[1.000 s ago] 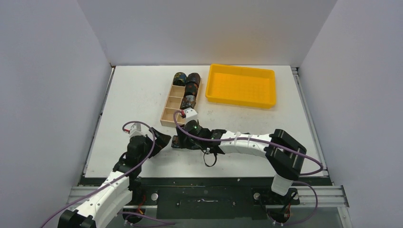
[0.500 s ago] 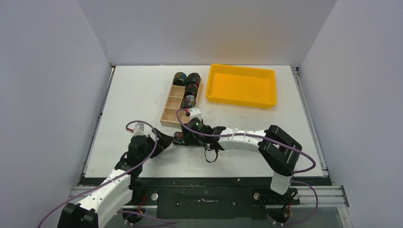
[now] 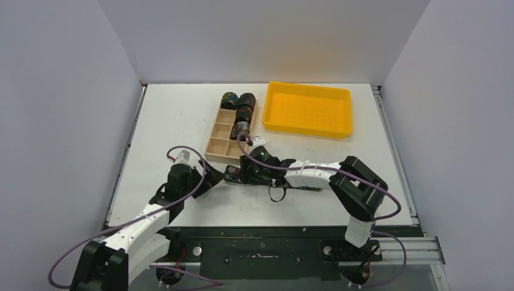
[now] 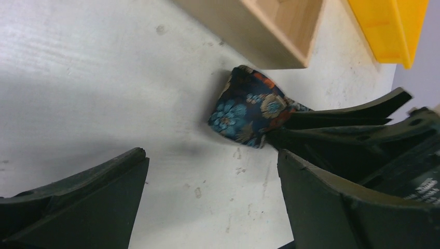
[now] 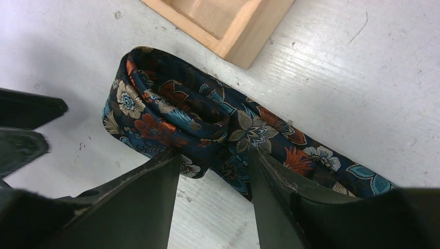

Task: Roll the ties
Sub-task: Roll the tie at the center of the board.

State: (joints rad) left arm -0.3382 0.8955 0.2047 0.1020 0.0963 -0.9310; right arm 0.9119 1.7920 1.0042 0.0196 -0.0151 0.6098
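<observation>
A dark floral tie (image 3: pixel 233 175) lies on the white table just below the wooden box; its left end is folded into a loose roll (image 5: pixel 161 116) and its tail runs right under the right arm. My right gripper (image 3: pixel 241 174) is shut on that rolled end, fingers (image 5: pixel 155 181) part-closed on either side of the fold. My left gripper (image 3: pixel 212 180) is open and empty, just left of the tie, which shows ahead of it in the left wrist view (image 4: pixel 249 111). Four rolled ties (image 3: pixel 244 106) sit in the box's far compartments.
The light wooden compartment box (image 3: pixel 218 145) stands directly behind the tie, its corner close to both grippers (image 5: pixel 228 26). A yellow tray (image 3: pixel 307 112) stands at the back right. The right arm stretches low across the table's front.
My right gripper has moved down and right, taking the tie's rolled end with it. My left gripper has moved right, closer to the tie.
</observation>
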